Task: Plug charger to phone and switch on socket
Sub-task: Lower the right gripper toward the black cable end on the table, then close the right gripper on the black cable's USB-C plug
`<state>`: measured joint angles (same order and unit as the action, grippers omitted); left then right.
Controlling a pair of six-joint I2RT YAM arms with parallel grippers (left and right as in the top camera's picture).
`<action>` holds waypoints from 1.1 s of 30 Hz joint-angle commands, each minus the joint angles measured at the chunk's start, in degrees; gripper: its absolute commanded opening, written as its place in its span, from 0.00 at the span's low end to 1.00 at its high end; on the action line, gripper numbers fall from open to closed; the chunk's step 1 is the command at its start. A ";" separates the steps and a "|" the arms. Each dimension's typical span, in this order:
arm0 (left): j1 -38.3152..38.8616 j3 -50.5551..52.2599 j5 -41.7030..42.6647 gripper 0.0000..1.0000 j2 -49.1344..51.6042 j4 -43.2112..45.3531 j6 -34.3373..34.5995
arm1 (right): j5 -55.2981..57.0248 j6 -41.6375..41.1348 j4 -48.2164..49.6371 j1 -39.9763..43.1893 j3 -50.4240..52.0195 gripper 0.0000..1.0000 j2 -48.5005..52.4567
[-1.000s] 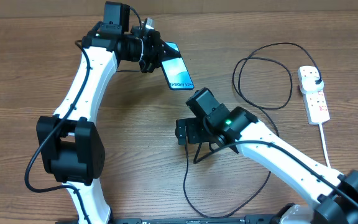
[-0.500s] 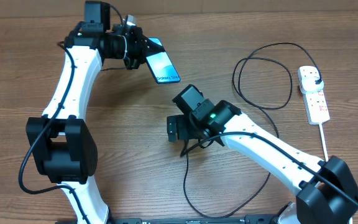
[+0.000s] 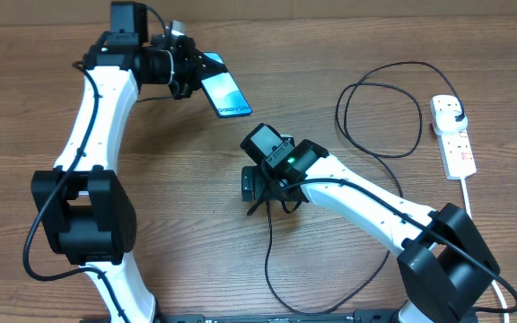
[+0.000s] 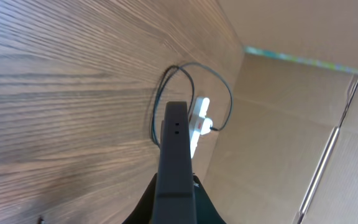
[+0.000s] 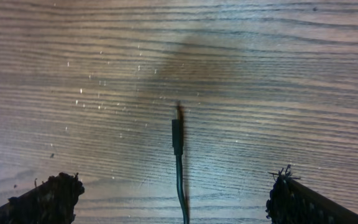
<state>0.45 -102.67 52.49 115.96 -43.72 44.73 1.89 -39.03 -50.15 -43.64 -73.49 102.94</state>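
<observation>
- Your left gripper (image 3: 189, 79) is clamped on the phone (image 3: 221, 93) and holds it off the table (image 3: 151, 224) at the far left; the blue screen tilts up toward the overhead camera, with its dark text at the end away from the fingers
- From the left wrist, you see the phone edge-on as a slim black bar rising out of the gripper, with the white power strip (image 4: 197, 124) and a loop of black cable in the distance beyond it
- Your right gripper (image 5: 174, 182) sits low over the wood near the middle of the table, its fingers spread wide and gripping nothing
- The connector tip (image 5: 177, 132) of the charger cable (image 3: 268, 251) lies flat on the table between those two fingers, touching neither, and points away from the wrist
- From overhead, the cable runs out from under the right gripper toward the near edge, sweeps right, rises into a wide loop, and ends at the white charger (image 3: 457, 111) seated at the far end of the power strip
- The power strip lies along the right edge, well apart from the phone, with its white cord (image 3: 468, 202) trailing toward the near edge; you cannot tell how its switches are set
</observation>
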 commanded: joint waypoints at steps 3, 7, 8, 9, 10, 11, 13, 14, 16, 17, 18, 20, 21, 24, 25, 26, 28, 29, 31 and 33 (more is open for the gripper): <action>-2.62 -1.09 0.94 0.04 -0.96 -1.38 -1.31 | 1.46 -1.49 0.26 -0.20 -1.64 0.99 0.07; -3.17 -1.09 1.14 0.04 -0.96 -2.89 -2.60 | 1.49 -1.46 0.28 -0.74 -1.64 0.99 0.11; -3.17 -1.09 1.14 0.04 -0.96 -2.93 -2.75 | 1.51 -1.46 0.33 -1.07 -1.64 0.99 0.13; -3.17 -1.09 1.14 0.04 -0.96 -2.93 -2.75 | 1.51 -1.49 0.39 -1.38 -1.64 0.99 0.26; -3.17 -1.09 1.14 0.04 -0.96 -2.93 -2.75 | 1.53 -1.49 0.50 -1.70 -1.64 0.99 0.39; -3.17 -1.09 1.14 0.04 -0.96 -2.91 -2.73 | 1.51 -1.49 0.55 -1.86 -1.64 0.99 0.68; -3.17 -1.09 1.14 0.04 -0.96 -2.93 -2.75 | 1.53 -1.46 0.48 -2.08 -1.64 0.99 1.05; -3.17 -1.09 1.14 0.04 -0.96 -2.93 -2.75 | 1.51 -1.44 0.48 -2.05 -1.64 0.99 1.29; -3.17 -1.09 1.11 0.04 -0.96 -2.93 -2.75 | 1.51 -1.44 0.48 -2.05 -1.64 0.99 1.86; -3.17 -1.09 1.11 0.04 -0.96 -2.93 -2.75 | 1.49 -1.44 0.48 -2.05 -1.64 0.99 2.34; -3.17 -1.09 1.11 0.04 -0.96 -2.91 -2.75 | 1.49 -1.46 0.48 -2.05 -1.64 0.99 2.71; -3.17 -1.09 1.09 0.04 -0.96 -2.89 -2.75 | 1.46 -1.46 0.48 -2.05 -1.64 0.99 3.56; -3.17 -1.09 1.07 0.04 -0.96 -2.86 -2.78 | 1.46 -1.46 0.46 -2.05 -1.64 0.99 3.87; -3.34 -1.09 1.07 0.04 -0.96 -2.73 -2.78 | 1.46 -1.46 0.46 -2.05 -1.64 0.99 4.52; -3.45 -1.09 1.05 0.04 -0.96 -2.73 -2.78 | 1.44 -1.44 0.46 -2.05 -1.64 0.99 4.57; -3.56 -1.09 1.05 0.04 -0.96 -2.73 -2.78 | 1.44 -1.46 0.33 -2.05 -1.64 0.99 4.59; -3.87 -1.09 1.09 0.04 -0.96 -2.75 -2.78 | 1.44 -1.44 0.28 -2.05 -1.64 0.99 4.57; -4.00 -1.09 1.11 0.04 -0.96 -2.75 -2.78 | 1.44 -1.44 0.31 -2.05 -1.64 0.99 4.59; -4.22 -1.09 1.11 0.04 -0.96 -2.78 -2.78 | 1.46 -1.46 0.35 -2.05 -1.64 0.99 4.63; -4.28 -1.09 1.11 0.04 -0.96 -2.78 -2.78 | 1.44 -1.44 0.50 -2.05 -1.64 0.99 4.92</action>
<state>-3.16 -102.67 52.07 115.96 -46.70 43.05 2.55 -40.27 -50.02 -45.52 -73.52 107.44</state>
